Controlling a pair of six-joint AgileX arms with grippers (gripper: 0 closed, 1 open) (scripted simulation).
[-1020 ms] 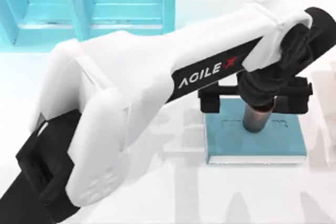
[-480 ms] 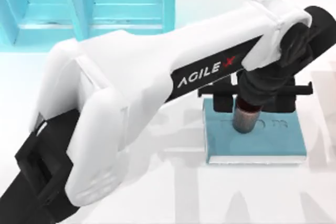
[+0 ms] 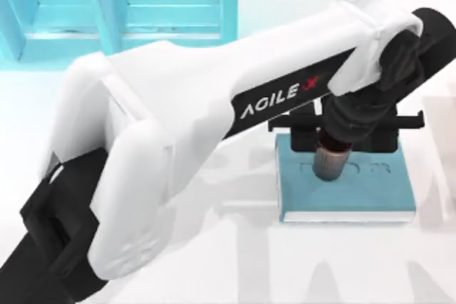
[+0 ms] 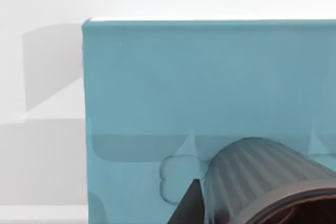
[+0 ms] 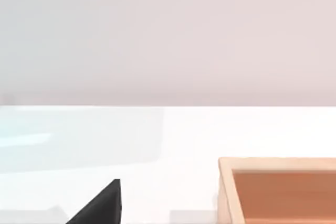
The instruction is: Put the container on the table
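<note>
Working from the plain white counter (image 3: 214, 261) inward: your left hand (image 3: 333, 149) seems clamped on the small reddish-brown ribbed cylindrical container (image 3: 328, 163), held over the flat teal rectangular book (image 3: 377, 190). Carry it clear of the book's edge before lowering.

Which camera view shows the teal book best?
The top view: the teal book lies there with all its edges on the table, the container above it. The left wrist view shows part of its cover close up, behind the container.
</note>
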